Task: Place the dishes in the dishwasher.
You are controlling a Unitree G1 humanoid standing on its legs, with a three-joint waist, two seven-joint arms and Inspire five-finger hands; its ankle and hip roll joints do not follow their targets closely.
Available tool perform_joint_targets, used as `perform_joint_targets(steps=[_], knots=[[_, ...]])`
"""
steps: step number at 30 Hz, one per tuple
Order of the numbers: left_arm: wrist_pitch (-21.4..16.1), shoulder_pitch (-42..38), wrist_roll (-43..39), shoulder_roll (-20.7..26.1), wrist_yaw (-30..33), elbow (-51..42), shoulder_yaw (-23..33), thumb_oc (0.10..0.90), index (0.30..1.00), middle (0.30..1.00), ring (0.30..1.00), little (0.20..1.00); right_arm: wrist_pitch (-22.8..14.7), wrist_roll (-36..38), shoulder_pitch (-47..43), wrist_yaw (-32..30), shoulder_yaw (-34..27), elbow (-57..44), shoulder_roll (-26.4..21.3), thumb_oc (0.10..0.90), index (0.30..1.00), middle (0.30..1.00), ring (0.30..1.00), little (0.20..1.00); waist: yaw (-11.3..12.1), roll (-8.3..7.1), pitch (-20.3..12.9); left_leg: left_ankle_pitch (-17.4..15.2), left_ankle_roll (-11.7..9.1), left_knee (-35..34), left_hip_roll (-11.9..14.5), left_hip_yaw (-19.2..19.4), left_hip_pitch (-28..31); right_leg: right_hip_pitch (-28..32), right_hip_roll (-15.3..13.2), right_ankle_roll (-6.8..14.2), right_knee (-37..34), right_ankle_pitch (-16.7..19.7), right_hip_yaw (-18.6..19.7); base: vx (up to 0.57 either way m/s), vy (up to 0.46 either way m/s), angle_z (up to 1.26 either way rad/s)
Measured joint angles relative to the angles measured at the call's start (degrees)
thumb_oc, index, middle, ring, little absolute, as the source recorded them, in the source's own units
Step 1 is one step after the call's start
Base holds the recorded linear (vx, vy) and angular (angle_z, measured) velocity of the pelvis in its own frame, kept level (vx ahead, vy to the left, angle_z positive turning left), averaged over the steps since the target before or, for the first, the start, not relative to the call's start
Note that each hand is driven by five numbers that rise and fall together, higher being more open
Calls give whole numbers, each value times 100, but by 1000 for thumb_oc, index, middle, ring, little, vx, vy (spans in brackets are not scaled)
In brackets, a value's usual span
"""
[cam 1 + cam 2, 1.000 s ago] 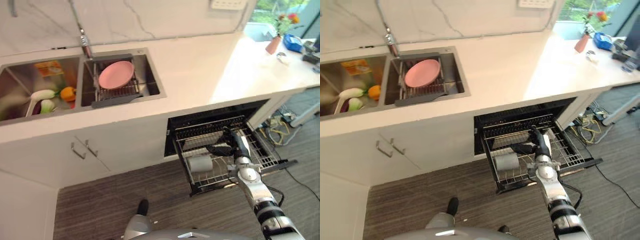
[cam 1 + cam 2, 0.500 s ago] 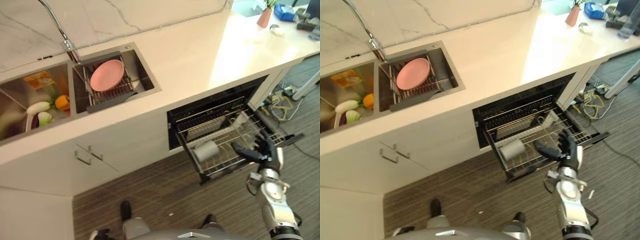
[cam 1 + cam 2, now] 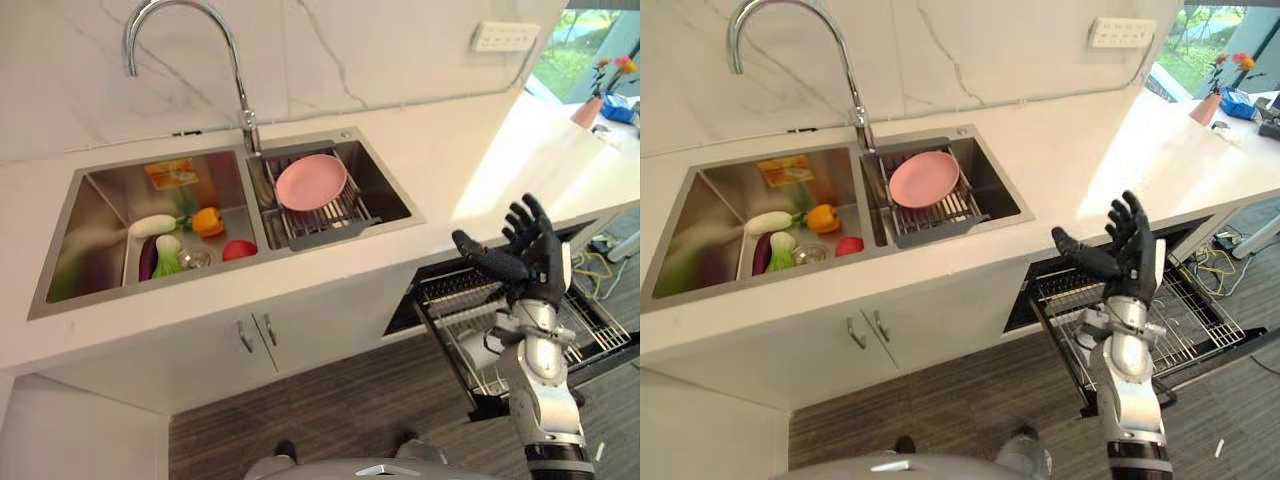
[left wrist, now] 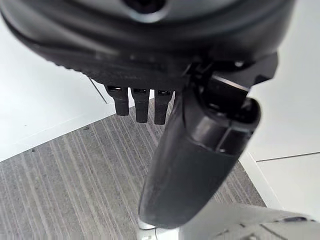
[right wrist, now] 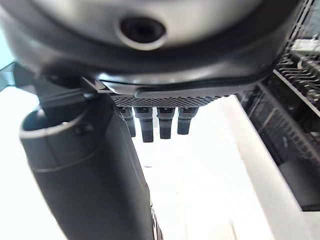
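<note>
A pink plate (image 3: 311,181) leans on a dark wire rack (image 3: 322,213) in the right basin of the steel sink (image 3: 398,192). My right hand (image 3: 528,258) is raised at the counter's front edge, right of the sink, fingers spread and open, holding nothing. Below it the dishwasher's wire rack (image 3: 1197,318) stands pulled out of the open dishwasher. The right wrist view has the same hand (image 5: 87,165) with straight fingers over the white counter. My left hand (image 4: 199,150) hangs open and empty above the striped floor.
The left basin holds vegetables: a white radish (image 3: 152,225), an orange pepper (image 3: 208,221), a red tomato (image 3: 238,250). A tall curved faucet (image 3: 240,85) rises behind the sink. A vase with flowers (image 3: 592,103) stands far right on the white counter (image 3: 470,150).
The camera has swung up and left towards the sink. My right hand has risen from the dishwasher rack to counter height, still open and empty.
</note>
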Motion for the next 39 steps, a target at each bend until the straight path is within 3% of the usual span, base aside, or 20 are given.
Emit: perform_joint_targets(steps=[2,4,5,6,9,10,12,16,21,26,30,32,35,37,39], knots=[[10,-36,-1,-23,-54,18,8,800,900,900,900,900,-64,0,-79,-6,7,3,-51,800,900,900,900,900,-144,-36,3,8,-52,-4,8,-261,-51,-23,102,143,-497,88,639,192,-171,60],[-30,65,-35,66,-49,-135,24,800,900,900,900,900,-67,1,-57,17,63,86,-64,800,900,900,900,900,-106,-308,-96,-43,-334,-8,-83,-449,62,120,-61,67,-489,95,569,165,-186,64],[-26,62,-46,50,-35,-186,18,800,900,900,900,900,-65,4,-55,43,94,168,-121,800,900,900,900,900,-91,-282,-107,-83,-424,-8,-14,-531,105,166,-35,37,-457,350,535,124,-152,57],[-33,99,-52,-63,-58,-314,-1,800,900,900,900,900,-43,4,24,164,146,300,-356,800,900,900,900,900,-73,-103,-185,-107,-643,-6,265,-656,125,260,244,-41,-471,408,391,205,-278,45],[-47,165,-59,-208,-59,-410,27,800,900,900,900,900,82,-15,45,363,394,361,-859,800,900,900,900,900,14,122,-234,-149,-791,4,666,-753,88,473,649,-197,-757,521,175,122,-201,24],[-24,179,-66,-200,-45,-404,76,800,900,900,900,900,141,-115,48,548,537,367,-1199,800,900,900,900,900,27,147,-250,-126,-885,29,831,-828,69,594,855,-350,-926,647,38,88,-186,34],[-29,182,-76,-202,-41,-346,188,800,900,900,900,900,141,-348,-12,681,649,394,-1469,800,900,900,900,900,64,193,-266,-114,-940,67,992,-909,28,682,1008,-480,-924,597,-135,75,-117,37],[-34,191,-90,-205,-106,-364,183,800,900,900,900,900,144,-835,-239,887,811,392,-1727,800,900,900,900,900,170,179,-272,-24,-1113,35,1099,-892,31,812,1079,-522,-946,517,-403,73,-63,34],[-56,226,-44,-169,-176,-539,147,800,900,900,900,900,135,-1284,-705,902,1203,454,-1858,800,900,900,900,900,374,167,-269,-73,-1144,21,1044,-956,-53,884,1011,-497,-944,495,-549,25,-5,20],[-128,224,100,-15,-172,-635,-14,800,900,900,900,900,133,-2174,-965,786,1313,857,-2648,800,900,900,900,900,576,100,-282,-45,-1064,1,929,-1301,-191,1086,845,-382,-946,411,-1009,24,0,46],[-118,235,431,124,-157,-531,-139,800,900,900,900,900,121,-2538,-1295,651,1451,990,-2676,800,900,900,900,900,607,4,-290,-20,-1086,26,902,-1366,-256,1076,828,-394,-941,425,-1065,5,22,10],[-116,238,933,256,-150,-514,-567,800,900,900,900,900,115,-2760,-1900,609,1992,1407,-2860,800,900,900,900,900,556,0,-294,-17,-1084,29,890,-1363,-251,1076,822,-394,-925,428,-1063,0,0,0],[-175,161,1314,302,-58,-531,-553,800,900,900,900,900,111,-3093,-2553,546,2527,1902,-3071,800,900,900,900,900,642,1,-299,-17,-1084,32,870,-1385,-265,1080,822,-393,-922,430,-1092,1,18,5],[-174,111,1324,302,-37,-533,-561,800,900,900,900,900,107,-3149,-2568,544,2569,1918,-3087,800,900,900,900,900,718,-2,-299,-16,-1082,32,853,-1423,-277,1079,801,-393,-922,430,-1129,2,14,9],[-137,91,1539,317,-10,-534,-831,800,900,900,900,900,109,-3150,-2848,551,2982,2146,-3088,800,900,900,900,900,724,0,-298,-13,-1077,31,826,-1447,-293,1079,789,-391,-922,429,-1148,5,7,7]])
